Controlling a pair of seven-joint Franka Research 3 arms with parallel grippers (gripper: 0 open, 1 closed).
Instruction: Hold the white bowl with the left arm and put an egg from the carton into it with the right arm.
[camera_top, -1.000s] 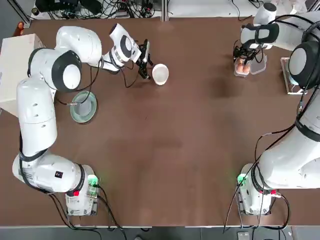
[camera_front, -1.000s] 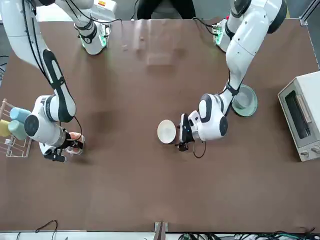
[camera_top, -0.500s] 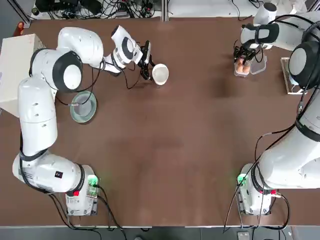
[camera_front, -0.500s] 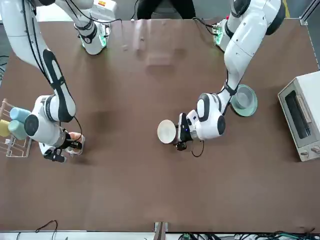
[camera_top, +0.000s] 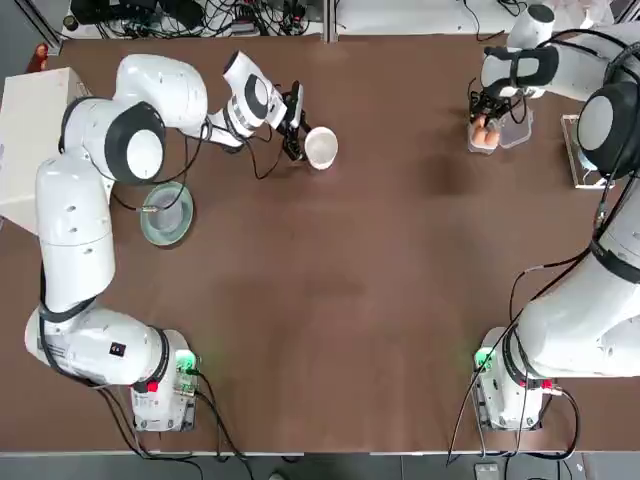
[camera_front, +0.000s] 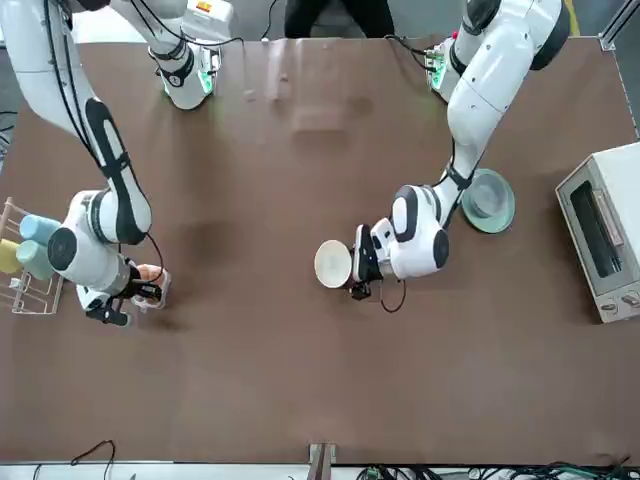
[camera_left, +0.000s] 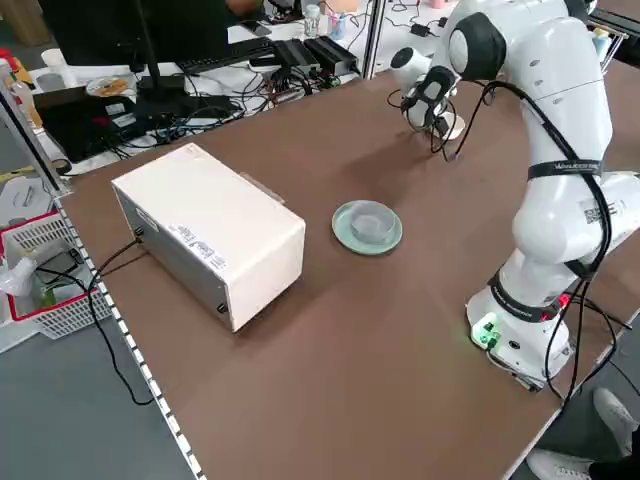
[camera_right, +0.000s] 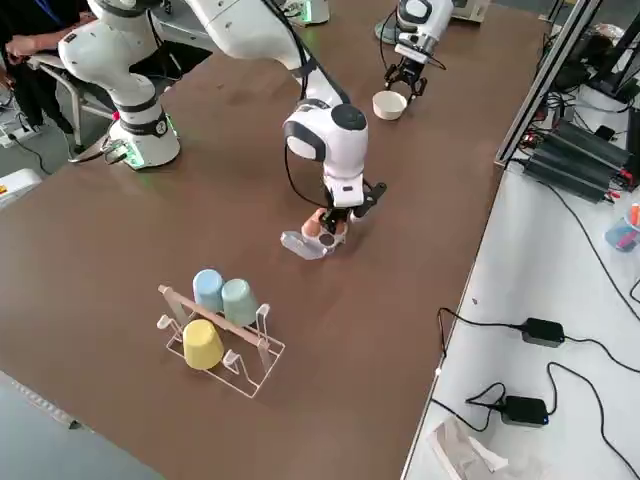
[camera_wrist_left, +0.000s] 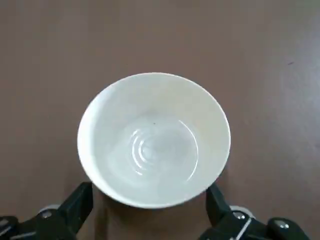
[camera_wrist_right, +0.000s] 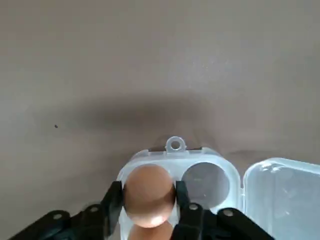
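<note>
Egg (camera_wrist_right: 148, 195) now sits between the right claw's (camera_wrist_right: 148, 200) fingers, pinched on both sides and, I judge, still in its cup in the carton (camera_wrist_right: 202, 172); a second ago the claw was just as low over the carton, so the grip looks made and the lift is next. Second egg (camera_wrist_right: 146, 231) shows only as a sliver under the held one; the neighbouring cup is empty and the clear lid (camera_wrist_right: 283, 192) lies folded open beside it. Carton (camera_top: 497, 135) sits at the far right of the surface, well apart from the bowl (camera_top: 321, 147), which is at far centre-left. Bowl (camera_wrist_left: 154, 139) is empty. Left claw (camera_top: 295, 125) has closed in on it over the last second: fingers (camera_wrist_left: 77, 205) spread, one each side of the rim, near it, but I cannot confirm contact, so the hold is not yet secure. I want that grip made before the egg arrives. Green plate (camera_top: 166, 212) near the left arm holds a clear bowl. Rack (camera_right: 222, 330) with cups and the white box (camera_left: 208, 230) are clear of the route.
</note>
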